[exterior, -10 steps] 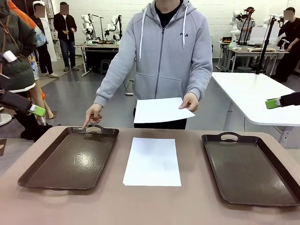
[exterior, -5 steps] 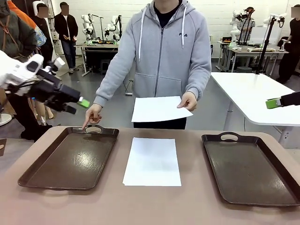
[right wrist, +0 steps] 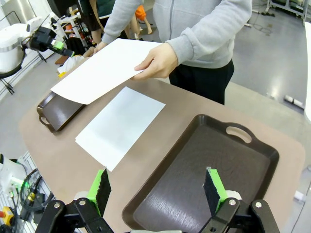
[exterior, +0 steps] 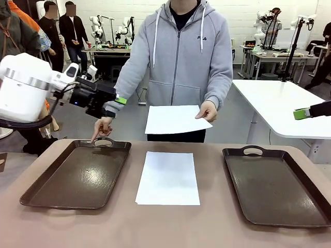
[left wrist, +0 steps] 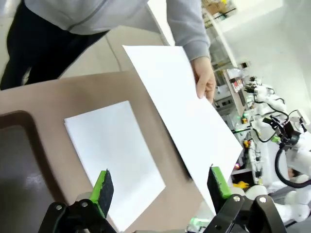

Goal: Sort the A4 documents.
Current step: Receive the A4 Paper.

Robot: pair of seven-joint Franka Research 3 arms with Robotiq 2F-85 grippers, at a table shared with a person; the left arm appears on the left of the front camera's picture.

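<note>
2 A4 documents (left wrist: pixel 114 145) beyond left pincer (left wrist: pixel 160 180): 1 on table (left wrist: pixel 48 92), 1 held.

**Matt paper, sheened trays, soft cloth**

The sheet lying on the desk (exterior: pixel 168 178) is smooth, matt white paper. The second sheet (exterior: pixel 173 120), at its twelve o'clock in the person's hand (exterior: pixel 209 111), looks the same. The dark brown tray at nine o'clock (exterior: pixel 77 173) and the tray at three o'clock (exterior: pixel 274 186) look like hard plastic, their finely textured floors catching a dull sheen. The desk (exterior: pixel 155 227) is smooth, matt tan. The hoodie (exterior: pixel 178 62) is soft grey knit cloth. The left arm (exterior: pixel 20 90) has a glossy white plastic shell, and its jaws carry matt green pads (left wrist: pixel 103 187).
</note>
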